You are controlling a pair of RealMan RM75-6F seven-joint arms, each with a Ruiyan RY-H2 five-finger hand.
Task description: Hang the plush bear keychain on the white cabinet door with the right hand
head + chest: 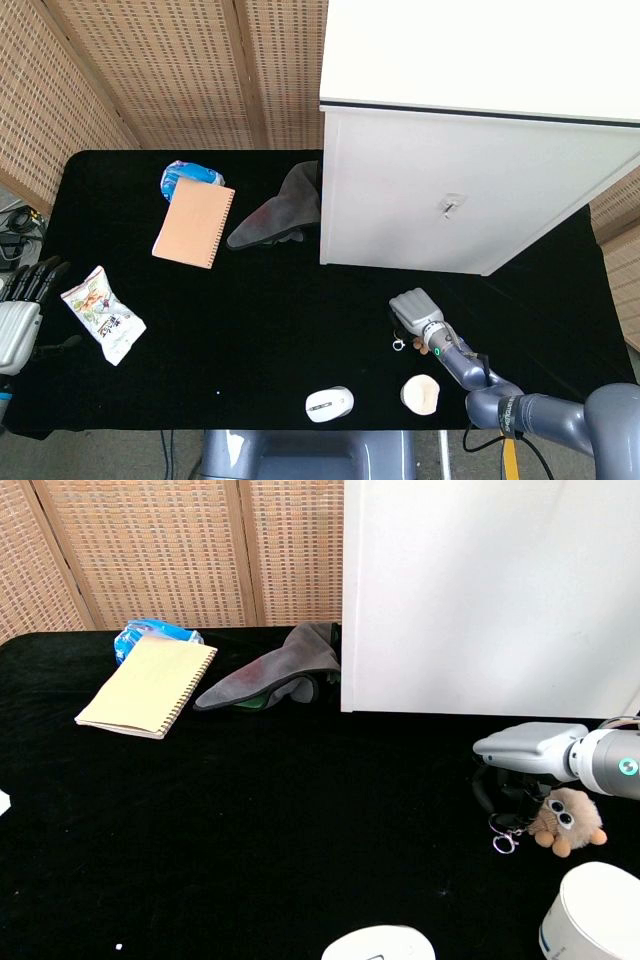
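The plush bear keychain point(568, 819) lies on the black table point(300, 810) at the right, its metal ring point(503, 841) flat on the cloth. My right hand point(527, 752) hovers just left of and above the bear, dark fingers point(487, 785) curled down onto the chain beside it; whether they pinch it is hidden. From the head view the right hand point(415, 310) covers most of the bear, and only the ring point(398, 346) and the bear's feet show. The white cabinet point(470, 190) stands behind, a small hook point(452, 206) on its door. My left hand point(18, 312) rests at the table's left edge, holding nothing.
A white cup point(595, 915) and a white mouse point(329, 404) sit near the front edge, close to the bear. A notebook point(194, 224), a blue packet point(185, 173) and a grey cloth point(278, 212) lie at the back left. A snack bag point(101, 312) lies near the left hand.
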